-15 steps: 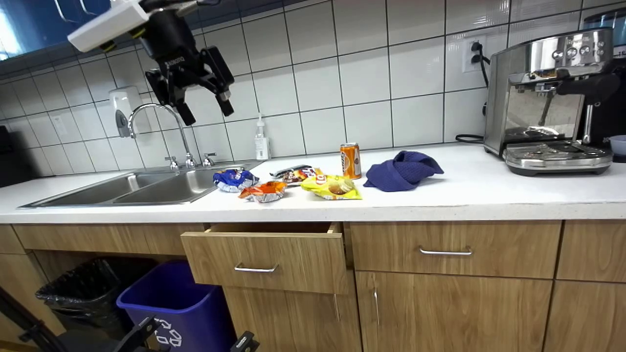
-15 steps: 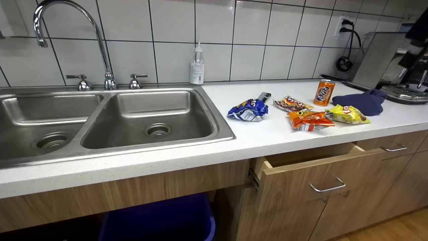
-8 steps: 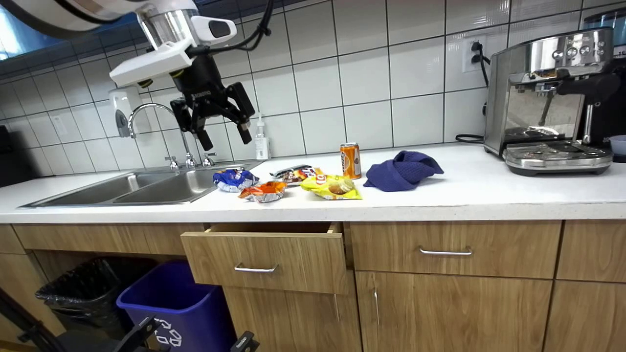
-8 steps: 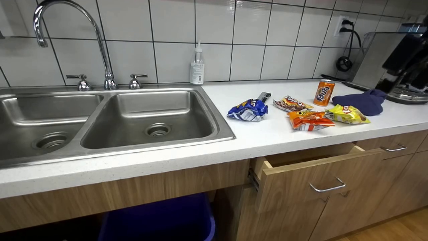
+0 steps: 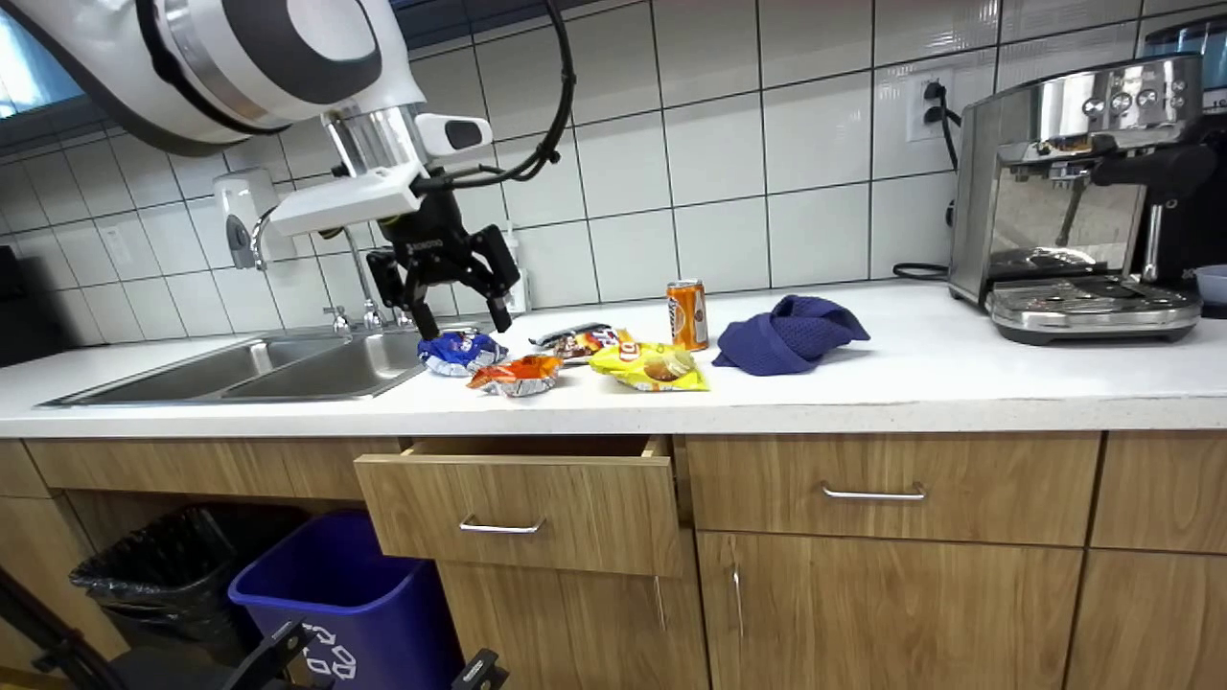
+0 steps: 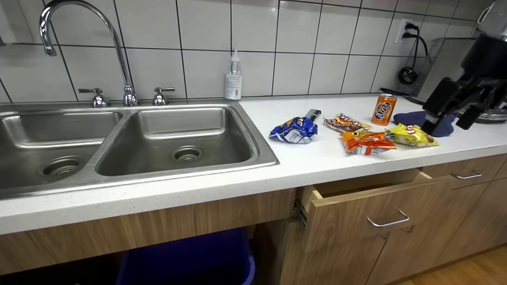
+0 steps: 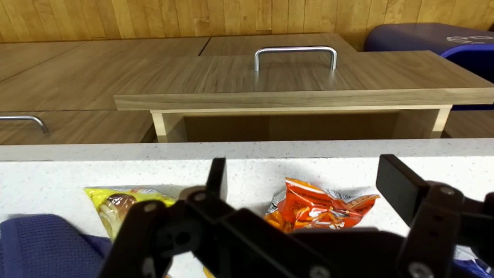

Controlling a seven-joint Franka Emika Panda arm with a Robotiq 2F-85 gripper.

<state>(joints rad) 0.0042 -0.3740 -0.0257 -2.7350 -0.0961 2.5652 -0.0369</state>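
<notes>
Now, in an exterior view, the jaws have dropped toward the orange bag point(image 5: 518, 376) on the surface point(image 5: 920, 374); in an exterior view they overlap the yellow bag point(image 6: 410, 136); the wrist view shows them spread, empty, framing the orange bag.

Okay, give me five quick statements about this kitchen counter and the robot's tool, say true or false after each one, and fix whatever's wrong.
1. The tool is open, and in the wrist view an orange snack bag shows in its gap. True.
2. The orange snack bag is lifted up in the tool's grip. False: it lies on the counter.
3. A soda can stands upright beside a dark blue cloth. True.
4. Everything below the countertop is pushed shut. False: one drawer stands partly pulled out.
5. A blue snack bag lies beside the sink, not in it. True.
</notes>
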